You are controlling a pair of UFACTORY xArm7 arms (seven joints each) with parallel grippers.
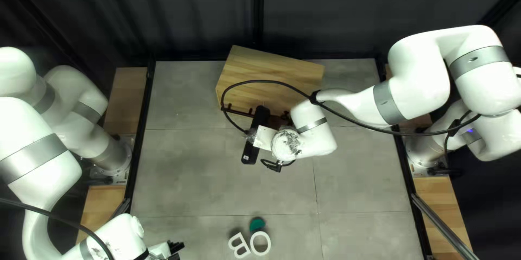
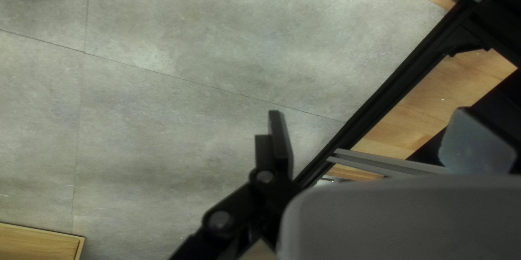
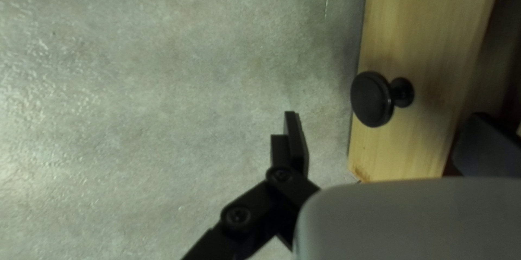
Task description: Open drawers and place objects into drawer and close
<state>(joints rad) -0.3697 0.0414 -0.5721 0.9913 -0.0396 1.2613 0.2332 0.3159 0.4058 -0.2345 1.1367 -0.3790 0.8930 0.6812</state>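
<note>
The right gripper stands wide with nothing clasped, by the knobbed side of the wooden cabinet. In its wrist view the black knob shows between the spread fingers, with no contact that I can see; how far below the tips it sits, I can't tell. That knob is fixed to a wooden drawer front of the same cabinet; whether the drawer is already partly out, I can't say either.

I take the step in hand to be opening. To do it well, bring the fingers level with the knob's neck, close behind its broad head, then draw slowly, square to the drawer front. The cabinet sits askew on the table, so the pull should follow its own slant. A sideways tug could bind the drawer or turn the whole cabinet; if it creeps, ease off.

Out from the cabinet's knobbed side, close together, lie the green object, the white letter O and the white letter B, presumably the load. The left gripper, also spread and empty, is well off from the cabinet, best kept aside until the drawer gives room
</note>
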